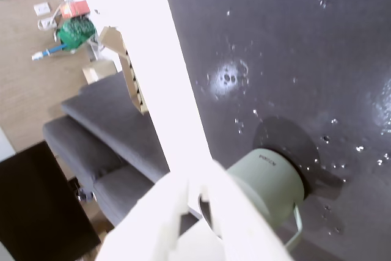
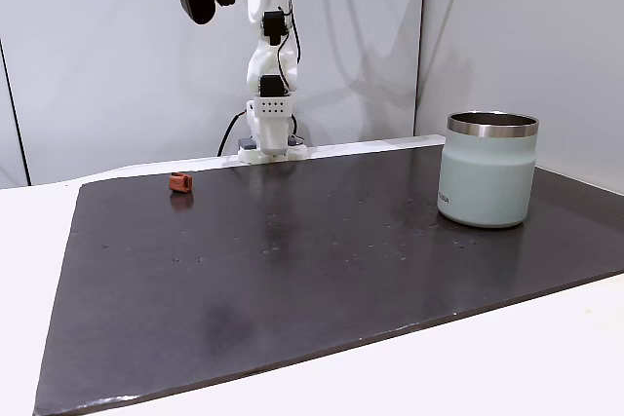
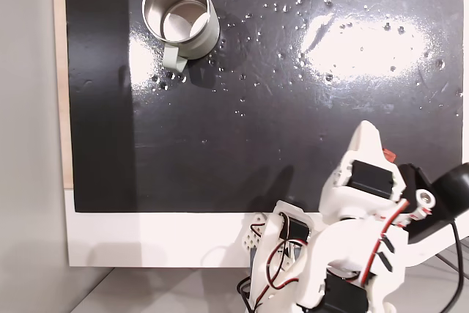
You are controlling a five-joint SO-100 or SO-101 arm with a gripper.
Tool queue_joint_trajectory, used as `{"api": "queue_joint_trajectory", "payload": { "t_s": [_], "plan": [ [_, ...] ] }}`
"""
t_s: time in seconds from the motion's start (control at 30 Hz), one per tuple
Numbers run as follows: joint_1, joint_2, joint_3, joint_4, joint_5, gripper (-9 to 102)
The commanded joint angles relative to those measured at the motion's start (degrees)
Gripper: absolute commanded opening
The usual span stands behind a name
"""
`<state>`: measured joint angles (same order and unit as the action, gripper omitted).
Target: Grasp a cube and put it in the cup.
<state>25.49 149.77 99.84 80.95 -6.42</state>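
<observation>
The cube (image 2: 179,182) is a tiny reddish-brown block on the dark mat, near its back left corner in a fixed view. From above, the cube (image 3: 389,155) peeks out beside the folded arm. The cup (image 2: 487,170) is a pale grey-green tumbler with a steel rim, standing far right. The cup (image 3: 179,23) is empty and has a small handle. In the wrist view the cup (image 1: 263,175) sits low and right. My gripper (image 1: 198,181) is raised high above the mat's rear edge, overexposed white, jaws together with nothing held. The gripper (image 3: 364,133) points over the mat.
The black mat (image 2: 292,280) lies on a white table (image 2: 546,358). The arm base (image 2: 269,133) stands at the mat's back edge. Off the table, the wrist view shows a grey sofa (image 1: 104,126) and floor clutter (image 1: 73,29).
</observation>
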Motion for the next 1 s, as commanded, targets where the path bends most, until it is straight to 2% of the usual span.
{"api": "queue_joint_trajectory", "payload": {
  "t_s": [0.0, 0.5, 0.67, 0.97],
  "plan": [
    [4.0, -3.2, -7.2, 1.7, -1.3, 0],
    [14.5, -23.8, -25.0, 16.6, -11.1, 0],
    [18.4, -27.8, -24.3, 21.4, -15.6, 0],
    [25.3, -28.8, -16.6, 21.6, -23.3, 0]
  ]
}}
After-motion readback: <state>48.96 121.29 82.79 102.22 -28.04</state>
